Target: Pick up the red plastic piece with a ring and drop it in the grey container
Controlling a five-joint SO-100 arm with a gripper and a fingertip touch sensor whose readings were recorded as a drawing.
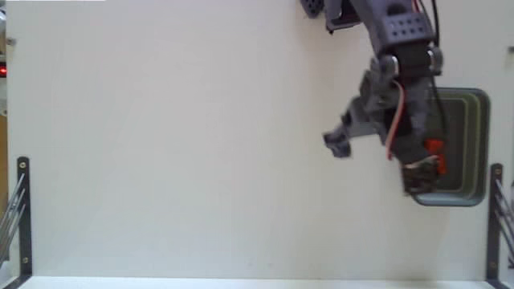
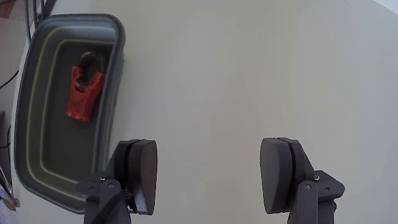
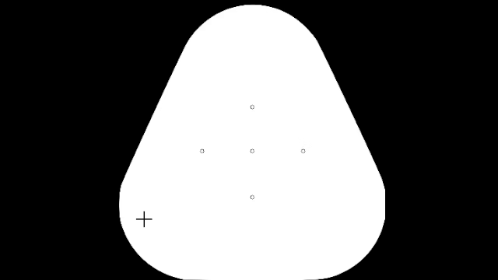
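The grey container (image 1: 483, 144) sits at the right of the table in the fixed view and at the upper left in the wrist view (image 2: 115, 56). Inside it lies the red plastic piece with a ring (image 2: 84, 93), flat on the tub's floor with its dark ring pointing away from the camera; the fixed view shows it as a small orange-red patch (image 1: 434, 148) beside the arm. My gripper (image 2: 211, 177) is open and holds nothing. It hovers over bare table beside the tub (image 1: 377, 163), with one finger (image 2: 142, 176) near the tub's rim.
Black metal brackets stand at the table's lower left (image 1: 22, 210) and lower right (image 1: 495, 218) edges in the fixed view. A small red light (image 1: 3, 71) glows at the far left. The arm's base (image 1: 353, 12) is at the top right.
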